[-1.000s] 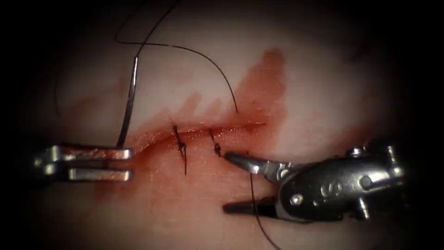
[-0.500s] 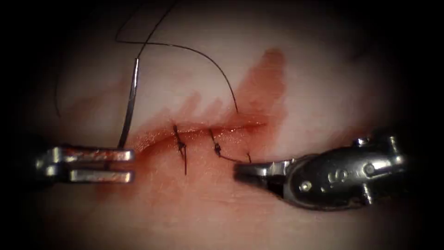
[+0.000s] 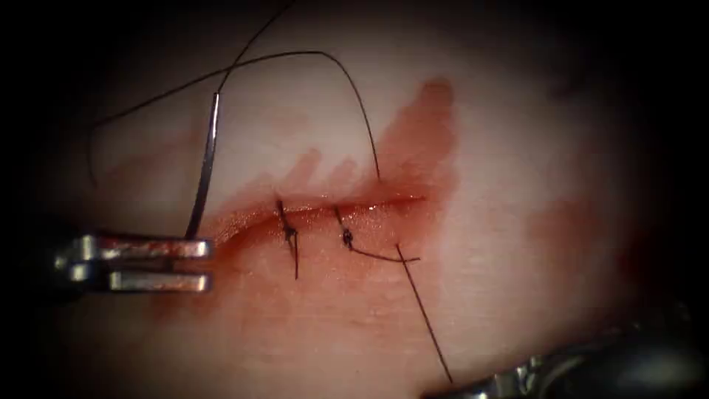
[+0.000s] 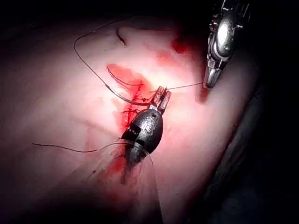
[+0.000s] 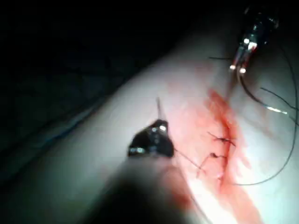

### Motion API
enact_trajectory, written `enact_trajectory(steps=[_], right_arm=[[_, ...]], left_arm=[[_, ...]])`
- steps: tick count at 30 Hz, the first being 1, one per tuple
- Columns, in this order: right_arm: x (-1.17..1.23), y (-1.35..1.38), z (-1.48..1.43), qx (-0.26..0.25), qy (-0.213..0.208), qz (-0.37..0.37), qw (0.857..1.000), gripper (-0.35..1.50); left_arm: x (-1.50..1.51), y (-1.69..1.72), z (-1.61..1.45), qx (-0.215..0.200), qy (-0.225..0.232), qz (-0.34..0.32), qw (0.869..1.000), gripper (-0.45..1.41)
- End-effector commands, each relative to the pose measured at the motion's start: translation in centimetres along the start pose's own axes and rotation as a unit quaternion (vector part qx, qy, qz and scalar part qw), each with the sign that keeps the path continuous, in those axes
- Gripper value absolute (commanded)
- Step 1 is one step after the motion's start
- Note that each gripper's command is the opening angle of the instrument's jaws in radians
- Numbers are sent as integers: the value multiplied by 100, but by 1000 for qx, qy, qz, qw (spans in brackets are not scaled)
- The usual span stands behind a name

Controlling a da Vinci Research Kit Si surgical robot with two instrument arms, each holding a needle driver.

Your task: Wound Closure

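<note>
Holding the needle near one end of its curve, the left tool sits at the left end of the cut, its jaws pinched on the steel. The needle rises clear of the tissue, its long axis running up and away from the jaws, with the thread leaving its top end and arching over to enter the tissue just above the cut.

From the lower side of the cut a strand runs down and to the right, taut, to the right tool at the bottom edge of the endoscope view. That tool has drawn back from beside the second knot, where it stood a second ago with jaws spread. It closed there, and it seems now to be pinching the thread, though I cannot see the jaw tips well enough to be sure. A short cut end lies beside that knot, and an older stitch sits to its left.

So the needle is the left arm's, well apart from the right tool, which is nearer the thread below the cut. Red fluid stains the tissue around the wound.
</note>
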Motion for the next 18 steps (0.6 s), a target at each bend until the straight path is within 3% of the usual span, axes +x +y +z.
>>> enact_trajectory(steps=[1, 6, 10, 15, 18], right_arm=[[15, -12, 8, 16, 8, -7, 1000, -35], [41, -23, 3, 48, 28, -26, 998, -35], [41, -29, 0, 66, 46, -22, 996, -35], [49, -54, -15, 133, 97, -13, 986, -35], [56, -40, -17, 77, 105, -22, 991, -35]], left_arm=[[-6, 2, 6, -1, 1, -1, 1000, -45], [-6, 2, 6, -1, 1, -1, 1000, -45], [-6, 2, 6, -1, 1, -1, 1000, -45], [-6, 2, 5, -2, 1, -1, 1000, -45], [-6, 2, 4, -2, 1, -1, 1000, -45]])
